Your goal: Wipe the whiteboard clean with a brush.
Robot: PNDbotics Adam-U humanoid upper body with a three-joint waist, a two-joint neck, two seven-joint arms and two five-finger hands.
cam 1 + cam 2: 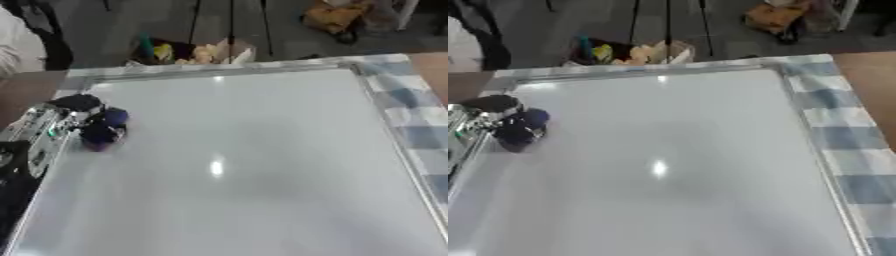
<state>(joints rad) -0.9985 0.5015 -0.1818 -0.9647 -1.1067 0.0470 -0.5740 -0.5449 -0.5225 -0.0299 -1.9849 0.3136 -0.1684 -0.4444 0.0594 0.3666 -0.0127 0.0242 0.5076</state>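
The whiteboard (254, 150) lies flat and fills most of the table. Its surface looks white, with only a glare spot near the middle. My left hand (87, 117) comes in over the board's left edge, silver forearm behind it. Its dark fingers are curled down onto the board near the far left corner. Under the fingertips shows a small dark thing with a reddish underside, the brush (98, 144), touching the board. My right hand shows in neither view.
A grey-and-white checked cloth (846, 135) covers the table along the board's right side. Past the far edge, a box of mixed items (192, 52) and an orange thing (337, 15) stand on the floor. A person's white sleeve (17, 50) shows at top left.
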